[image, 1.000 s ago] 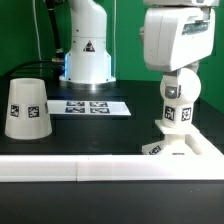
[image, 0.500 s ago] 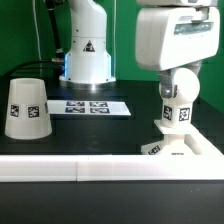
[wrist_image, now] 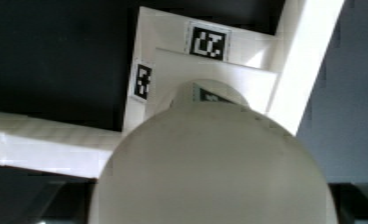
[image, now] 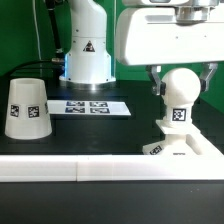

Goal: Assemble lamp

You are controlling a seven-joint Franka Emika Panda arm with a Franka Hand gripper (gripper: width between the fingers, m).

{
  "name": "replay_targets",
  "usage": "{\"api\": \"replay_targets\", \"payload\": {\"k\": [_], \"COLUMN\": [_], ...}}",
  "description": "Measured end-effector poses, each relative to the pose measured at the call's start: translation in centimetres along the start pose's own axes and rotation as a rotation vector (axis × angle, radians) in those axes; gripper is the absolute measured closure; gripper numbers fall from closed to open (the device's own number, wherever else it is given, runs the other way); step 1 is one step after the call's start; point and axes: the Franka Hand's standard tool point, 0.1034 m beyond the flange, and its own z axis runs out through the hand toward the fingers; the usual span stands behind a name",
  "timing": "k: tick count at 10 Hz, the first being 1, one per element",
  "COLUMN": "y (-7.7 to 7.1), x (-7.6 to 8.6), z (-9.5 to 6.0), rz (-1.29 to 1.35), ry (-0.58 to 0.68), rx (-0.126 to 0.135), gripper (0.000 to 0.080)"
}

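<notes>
White plastic was the whole story at this moment: the bulb [image: 179, 100] stood upright on the flat square base [image: 178, 146], long axis vertical, ball end up, a black square tag on its neck facing the exterior camera. Another tag showed on the base's front edge, its pattern too small to read. Directly above the bulb hung the arm's big white wrist housing, and the gripper [image: 180, 72] straddled the ball: one dark finger [image: 155, 80] pressed against it on the exterior view's left, the other on the right, so the jaws looked spread but were holding the bulb. From the wrist view the bulb [wrist_image: 202, 160] filled the frame as a pale dome, with the base [wrist_image: 202, 50] and two of its tags beyond it.

Well away from the bulb, toward the exterior view's left, the shade [image: 26, 108] sat on the black table [image: 100, 130], wide end down, tag facing front. Between shade and bulb lay the marker board [image: 90, 107]. A long white rail [image: 75, 168] ran along the table's front, below the base.
</notes>
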Motion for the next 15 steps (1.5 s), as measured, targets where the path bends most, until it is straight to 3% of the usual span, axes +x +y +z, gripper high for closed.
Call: {"api": "replay_targets", "payload": {"k": [5, 10, 15], "y": [0.14, -0.08, -0.35], "x": [0.01, -0.47, -0.54], "z": [-0.04, 0.09, 0.14], "rz": [0.332, 0.85, 1.133], "ry": [0.001, -0.019, -0.025], "rx": [-0.001, 0.0, -0.002], "gripper": [0.022, 0.022, 0.022]}}
